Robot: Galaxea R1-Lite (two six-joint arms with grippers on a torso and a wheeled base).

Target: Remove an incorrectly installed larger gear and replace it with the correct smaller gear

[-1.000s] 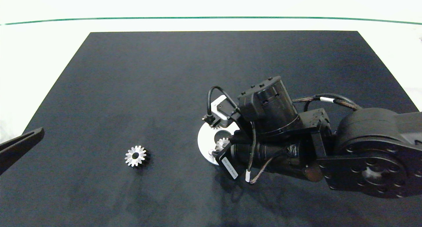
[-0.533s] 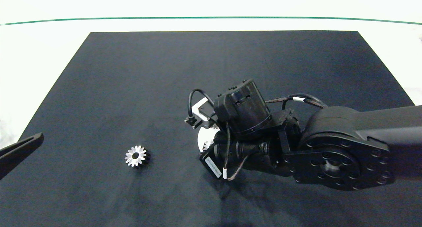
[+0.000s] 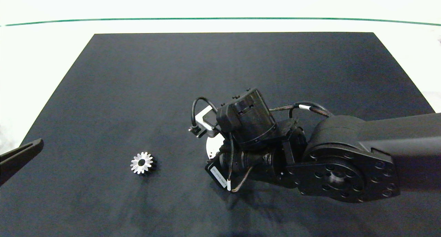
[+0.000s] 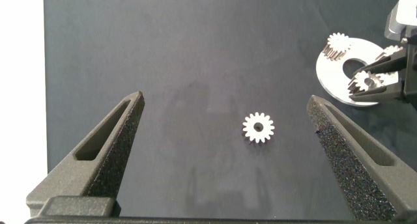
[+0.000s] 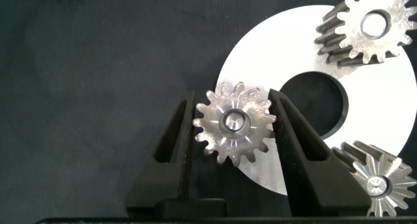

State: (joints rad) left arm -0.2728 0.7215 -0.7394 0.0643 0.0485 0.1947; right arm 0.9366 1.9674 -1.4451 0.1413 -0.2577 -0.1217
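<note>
Setting: a black rectangular mat lies on a white table, seen from above.

Right arm: the dark arm comes in from the right side and bends down over the middle of the mat. Its body hides most of what lies under it in the overhead view.

Right gripper: its two dark grey fingers stand one on each side of a gear and are closed in until they press against its teeth.

Smaller gear: a silver metal spur gear with blunt teeth, clamped between the right fingers. It lies flat at the rim of the disc, partly over the disc and partly over the mat. A pale metal pin shows in its centre hole.

White disc: a flat round white plate with a large round hole in its middle, lying on the mat under the right arm.

Second silver blunt-toothed gear: lies on the disc, across the centre hole from the clamped gear and apart from the fingers.

Pointed-tooth starburst gear: a silver gear with fine teeth, also on the disc, on another part of the rim.

Larger gear: a silver metal spur gear with a dark round centre hole and a thick dark side. It lies flat and alone on the mat, well apart from the disc, between the two arms.

Left gripper: it hangs at the left edge of the mat, its two grey fingers spread wide with nothing between them. The larger gear lies on the mat ahead of it, untouched.
</note>
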